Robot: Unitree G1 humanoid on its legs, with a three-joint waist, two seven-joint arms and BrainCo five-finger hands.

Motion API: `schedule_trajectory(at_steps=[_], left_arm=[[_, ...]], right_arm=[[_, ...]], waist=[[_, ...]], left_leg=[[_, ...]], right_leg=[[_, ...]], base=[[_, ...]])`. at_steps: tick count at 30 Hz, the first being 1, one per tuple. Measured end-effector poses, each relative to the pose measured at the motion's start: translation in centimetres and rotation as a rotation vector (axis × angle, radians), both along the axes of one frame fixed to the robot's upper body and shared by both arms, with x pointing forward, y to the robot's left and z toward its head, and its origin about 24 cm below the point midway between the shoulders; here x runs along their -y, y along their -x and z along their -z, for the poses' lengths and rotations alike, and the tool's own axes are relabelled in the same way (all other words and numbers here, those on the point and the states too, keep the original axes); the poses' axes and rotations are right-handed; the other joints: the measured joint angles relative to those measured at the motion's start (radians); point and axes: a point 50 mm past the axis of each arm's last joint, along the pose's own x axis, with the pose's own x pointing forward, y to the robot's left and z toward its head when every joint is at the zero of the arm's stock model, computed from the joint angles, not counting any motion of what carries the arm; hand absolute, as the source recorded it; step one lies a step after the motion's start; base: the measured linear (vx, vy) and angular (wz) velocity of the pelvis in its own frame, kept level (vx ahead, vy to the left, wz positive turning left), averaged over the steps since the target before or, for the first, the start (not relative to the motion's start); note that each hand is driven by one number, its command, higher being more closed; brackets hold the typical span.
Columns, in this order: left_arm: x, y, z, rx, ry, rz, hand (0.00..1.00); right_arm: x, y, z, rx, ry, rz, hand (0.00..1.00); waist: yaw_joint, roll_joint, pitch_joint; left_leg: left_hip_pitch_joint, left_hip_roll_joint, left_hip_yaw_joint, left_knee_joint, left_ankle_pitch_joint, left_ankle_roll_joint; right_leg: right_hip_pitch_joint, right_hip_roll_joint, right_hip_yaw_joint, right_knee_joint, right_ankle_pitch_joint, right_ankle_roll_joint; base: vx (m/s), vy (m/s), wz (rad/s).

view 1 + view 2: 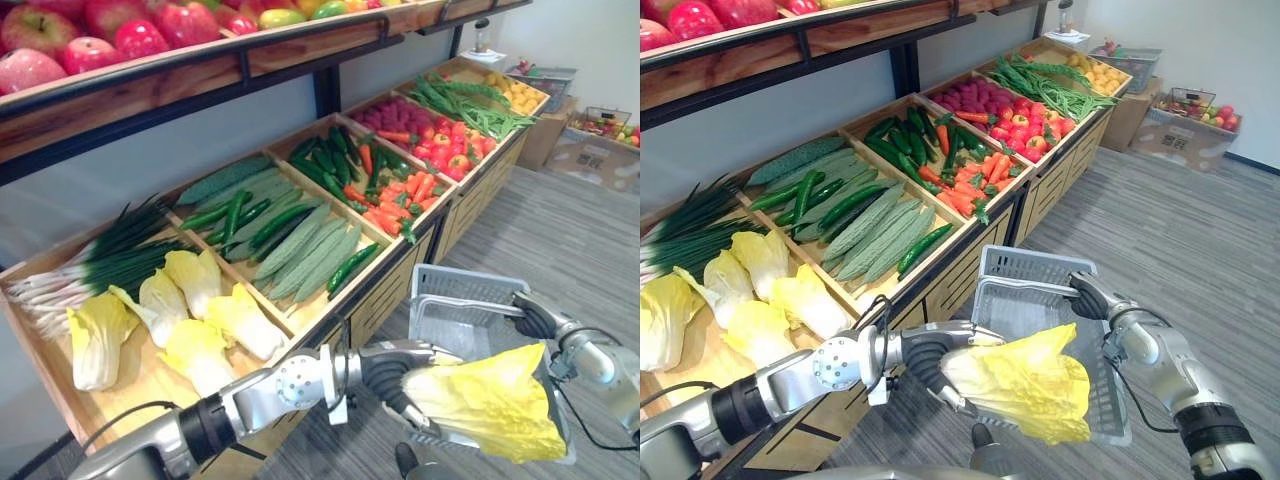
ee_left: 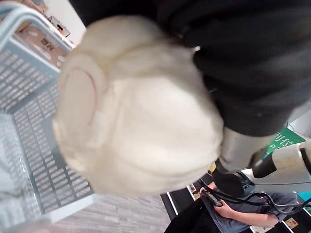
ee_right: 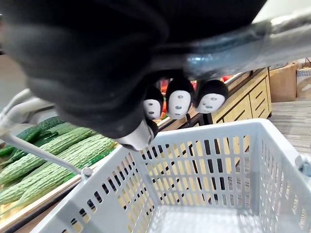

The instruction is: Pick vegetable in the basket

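So, head views first: the left robot hand (image 1: 388,378) is wrapped round a yellow cabbage (image 1: 490,400) held over the grey basket (image 1: 455,300), whose handle the right robot hand (image 1: 535,318) grips. Left wrist view: cabbage up close, basket beyond it. Right wrist view: fingers (image 3: 180,99) curled, basket just past them.

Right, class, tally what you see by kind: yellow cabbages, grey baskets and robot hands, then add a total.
Yellow cabbages: 6 (crate cabbages 5, held cabbage 1)
Grey basket: 1
Robot hands: 2 (left hand, right hand)
Total: 9
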Motion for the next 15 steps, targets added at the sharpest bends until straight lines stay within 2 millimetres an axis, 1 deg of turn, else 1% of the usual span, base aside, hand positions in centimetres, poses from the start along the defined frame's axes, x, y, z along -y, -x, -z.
schedule_trajectory(at_steps=[3, 5, 7, 8, 11, 13, 15], left_arm=[[0.6, 0.1, 1.0, -0.011, -0.036, 0.018, 1.0], [0.8, 0.2, 1.1, 0.008, -0.045, 0.021, 1.0], [1.1, 0.1, 1.7, 0.026, -0.071, 0.021, 1.0], [1.3, -0.1, 2.1, 0.031, -0.088, 0.009, 1.0], [1.7, -0.7, 3.2, 0.008, -0.127, -0.03, 1.0], [1.7, -1.7, 4.3, 0.006, -0.176, -0.089, 1.0], [1.5, -2.2, 5.2, -0.014, -0.21, -0.128, 1.0]], right_arm=[[-0.5, 0.0, 0.2, -0.005, 0.001, -0.031, 1.0], [-1.0, -0.2, 0.1, -0.007, 0.004, -0.059, 1.0], [-1.4, -0.3, 0.3, -0.017, 0.006, -0.08, 1.0], [-1.8, -0.3, 0.3, -0.022, 0.008, -0.098, 1.0], [-2.6, -0.3, 0.4, -0.051, 0.013, -0.152, 1.0], [-3.6, -0.3, 0.4, -0.075, 0.02, -0.213, 1.0], [-4.2, -0.4, 0.4, -0.082, 0.026, -0.247, 1.0]], waist=[[-0.009, 0.006, -0.004], [-0.01, 0.007, -0.004], [-0.02, 0.009, -0.006], [-0.029, 0.01, -0.007], [-0.035, 0.014, -0.009], [-0.038, 0.014, -0.01], [-0.045, 0.017, -0.012]], left_leg=[[0.001, 0.001, 0.011, 0.015, -0.012, -0.001], [-0.002, 0.002, 0.03, 0.028, -0.02, -0.003], [-0.001, 0.002, 0.031, 0.032, -0.022, -0.003], [-0.002, 0.003, 0.034, 0.038, -0.025, -0.003], [0.002, 0.004, 0.05, 0.04, -0.027, -0.004], [0.001, 0.006, 0.072, 0.042, -0.027, -0.005], [0.001, 0.008, 0.084, 0.042, -0.027, -0.005]], right_leg=[[-0.004, 0.0, 0.009, 0.005, -0.001, -0.001], [-0.02, 0.002, 0.02, 0.019, -0.005, -0.003], [-0.023, 0.003, 0.02, 0.026, -0.009, -0.003], [-0.029, 0.003, 0.022, 0.034, -0.014, -0.004], [-0.037, 0.009, 0.029, 0.042, -0.021, -0.01], [-0.057, 0.017, 0.046, 0.055, -0.023, -0.013], [-0.066, 0.026, 0.055, 0.06, -0.02, -0.008]], base=[[-0.04, -0.008, -0.12], [-0.05, -0.014, -0.21], [-0.05, -0.02, -0.1], [-0.04, -0.018, -0.06], [-0.04, -0.019, -0.16], [-0.02, -0.016, -0.25], [0.0, -0.018, -0.19]])
